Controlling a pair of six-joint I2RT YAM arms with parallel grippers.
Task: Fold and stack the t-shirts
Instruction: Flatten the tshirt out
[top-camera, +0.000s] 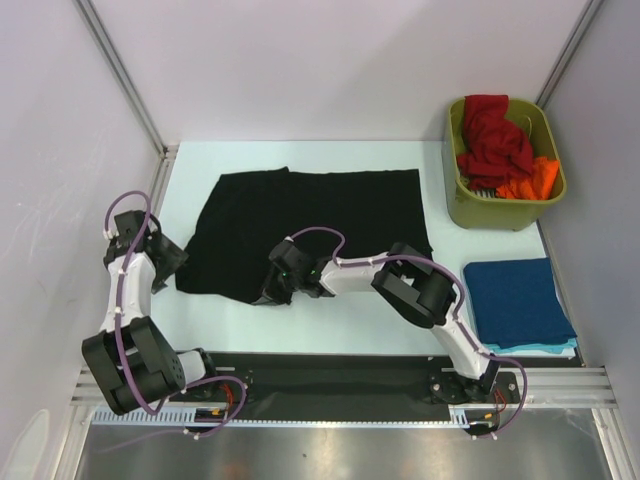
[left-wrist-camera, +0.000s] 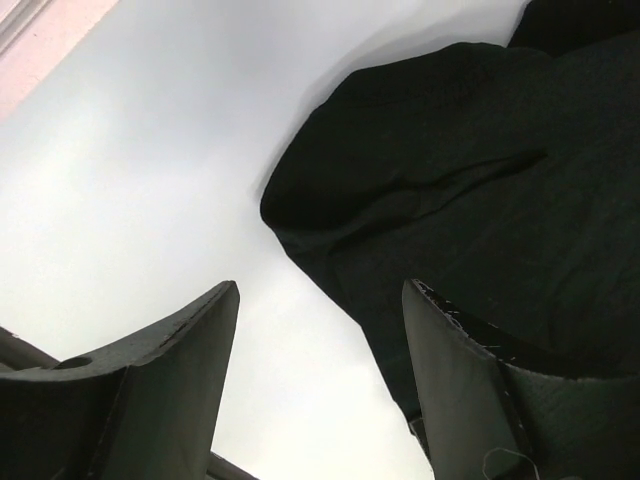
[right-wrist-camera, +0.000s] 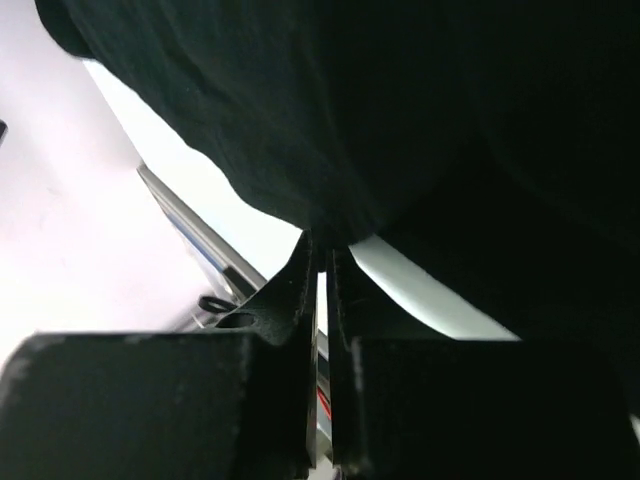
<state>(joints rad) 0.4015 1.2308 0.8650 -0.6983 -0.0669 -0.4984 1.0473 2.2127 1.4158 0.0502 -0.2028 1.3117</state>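
Observation:
A black t-shirt (top-camera: 300, 225) lies spread flat in the middle of the table. My right gripper (top-camera: 275, 290) is shut on its near edge, and the right wrist view shows the pads (right-wrist-camera: 300, 275) pinching the black cloth (right-wrist-camera: 330, 120) at their tips. My left gripper (top-camera: 172, 258) is open and empty just left of the shirt's near-left corner; in the left wrist view its fingers (left-wrist-camera: 440, 340) straddle bare table beside the black cloth (left-wrist-camera: 450, 200). Red (top-camera: 492, 135) and orange (top-camera: 535, 180) t-shirts lie in the bin. A folded dark blue t-shirt (top-camera: 515, 300) lies on a teal one (top-camera: 540, 349).
The olive-green bin (top-camera: 490, 215) stands at the far right corner. The folded stack sits at the near right. White walls and metal posts enclose the table (top-camera: 300, 335), and a black rail (top-camera: 330, 375) runs along the near edge.

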